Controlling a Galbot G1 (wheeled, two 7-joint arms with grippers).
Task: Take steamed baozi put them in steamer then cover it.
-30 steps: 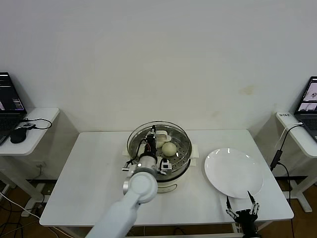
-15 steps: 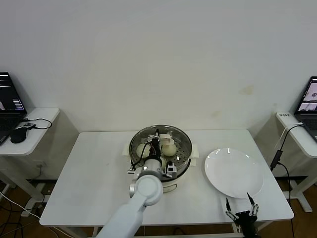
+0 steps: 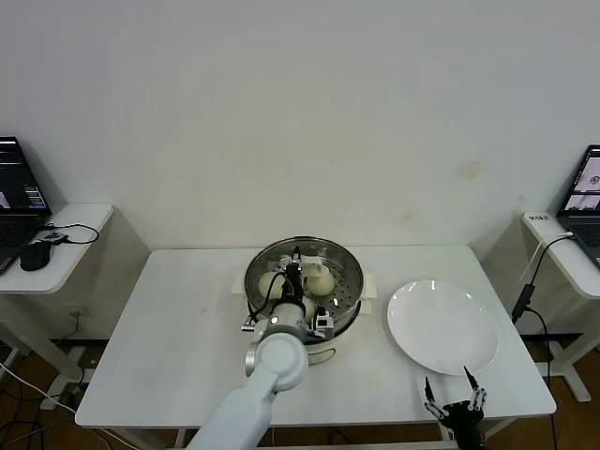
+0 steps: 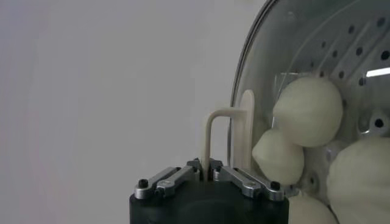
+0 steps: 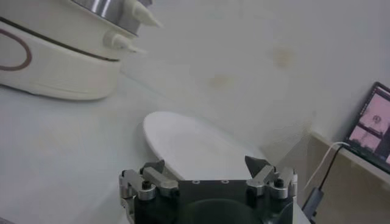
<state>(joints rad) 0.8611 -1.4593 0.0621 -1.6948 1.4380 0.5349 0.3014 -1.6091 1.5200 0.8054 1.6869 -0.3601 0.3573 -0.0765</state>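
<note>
Lid (image 3: 319,274), glass and likely heavy, slick and breakable, sat over the steamer (image 3: 342,314), the left claw (image 4: 207,173) pinched shut on its stiff central handle (image 4: 226,137); the right claw (image 5: 207,176) gaped empty.

Steamer (image 3: 349,281) at frame centre, polished perforated stainless steel on glossy cream plastic base, cover (image 4: 286,55) clear glass with metal rim and matt cream plastic handle, baozi (image 4: 308,111) smooth matt dough, plate (image 3: 442,326) lower right, glossy white, table (image 3: 169,328) matt white.
</note>
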